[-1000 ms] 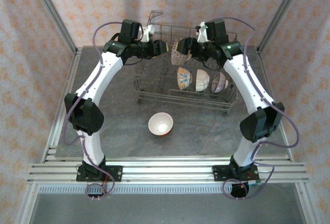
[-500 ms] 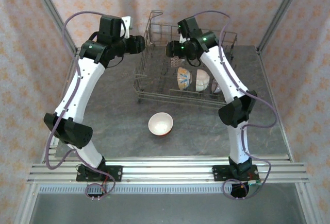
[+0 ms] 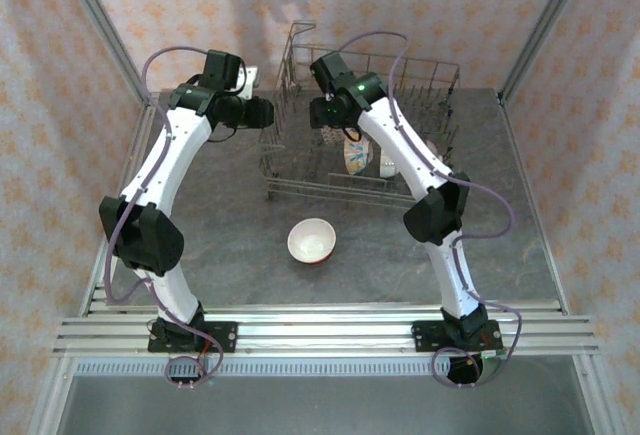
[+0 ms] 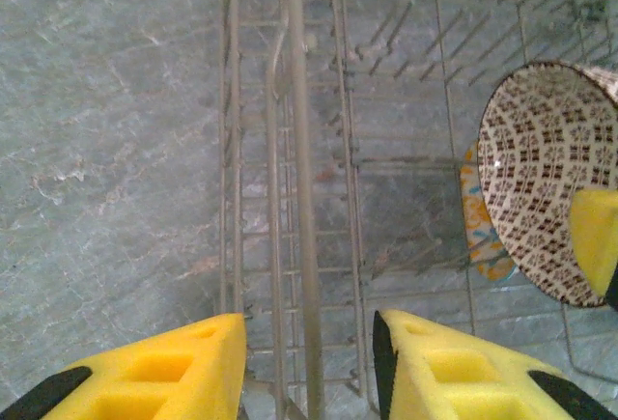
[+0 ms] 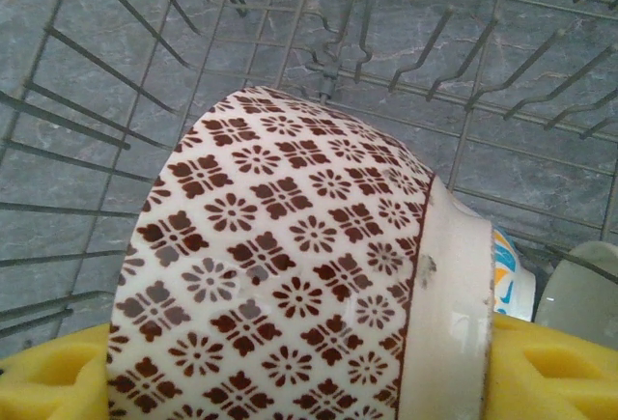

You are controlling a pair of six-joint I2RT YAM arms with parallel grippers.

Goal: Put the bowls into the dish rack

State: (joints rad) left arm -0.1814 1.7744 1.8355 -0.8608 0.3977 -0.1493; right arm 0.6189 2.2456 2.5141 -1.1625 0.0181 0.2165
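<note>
Right claw (image 5: 299,386), clamped on the brown-patterned bowl (image 5: 290,275), has swung from the dish rack's (image 3: 400,55) 12 o'clock side to bare tines near 10 o'clock; setting down comes next. Left claw (image 4: 309,343), jaws apart and empty, has withdrawn to the rack's 9 o'clock edge. A loose bowl (image 3: 311,241) waits at 6 o'clock.

No writing, label, brand name or number can be read in any of the views. The cream ceramic bowl with a brown flower-and-diamond print (image 5: 290,294) carries only its repeating ornament. The same goes for the orange-and-blue floral bowl (image 4: 478,227) just beside it in the grey wire dish rack (image 4: 290,150), and for the pink wall panels with pale orange star motifs (image 3: 450,5) behind the rack.
</note>
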